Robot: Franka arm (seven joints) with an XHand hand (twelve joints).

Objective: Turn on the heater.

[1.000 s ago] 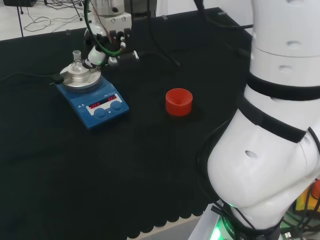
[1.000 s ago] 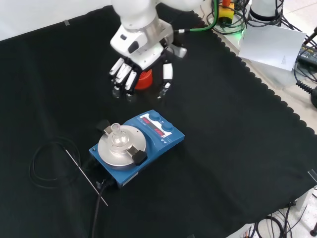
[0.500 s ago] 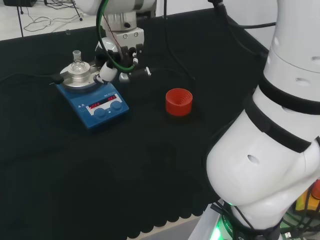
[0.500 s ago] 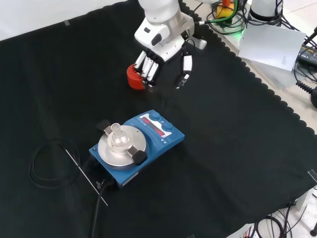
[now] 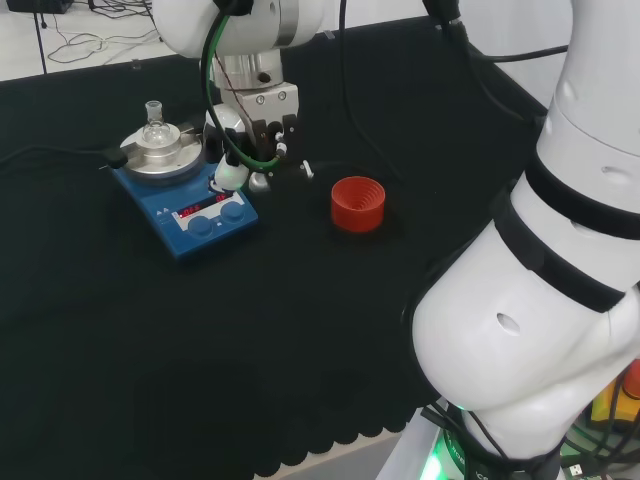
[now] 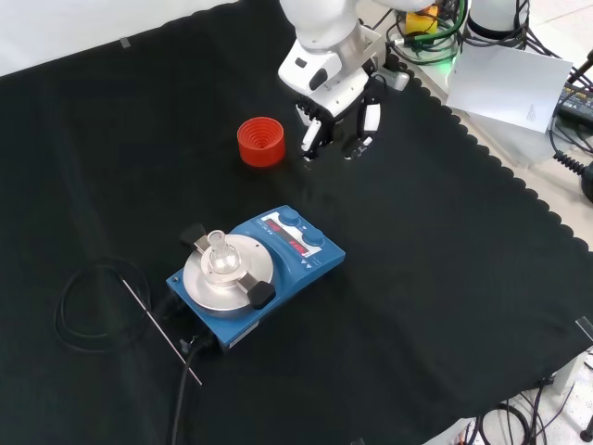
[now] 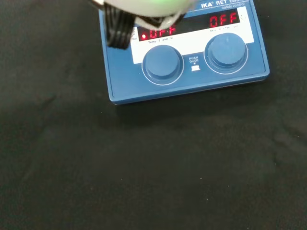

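The heater is a blue hotplate with two round knobs and red lit displays on its front panel. A small clear flask stands on its round metal top. In the head view the heater lies left of centre, and the hand hangs just right of its knob end. The front view has the hand above the cloth, beyond the heater and apart from it, most fingers curled in and one pointing down, holding nothing. Both knobs fall in the wrist view, below a blurred part of the hand.
A red ribbed ring stands on the cloth left of the hand in the front view. A coiled black cable and a thin rod lie left of the heater. The cloth's scalloped edge runs along the right.
In the front view the hand has swung right, from in front of the red ring to its right. In the head view it came nearer, to beside the heater's knobs.
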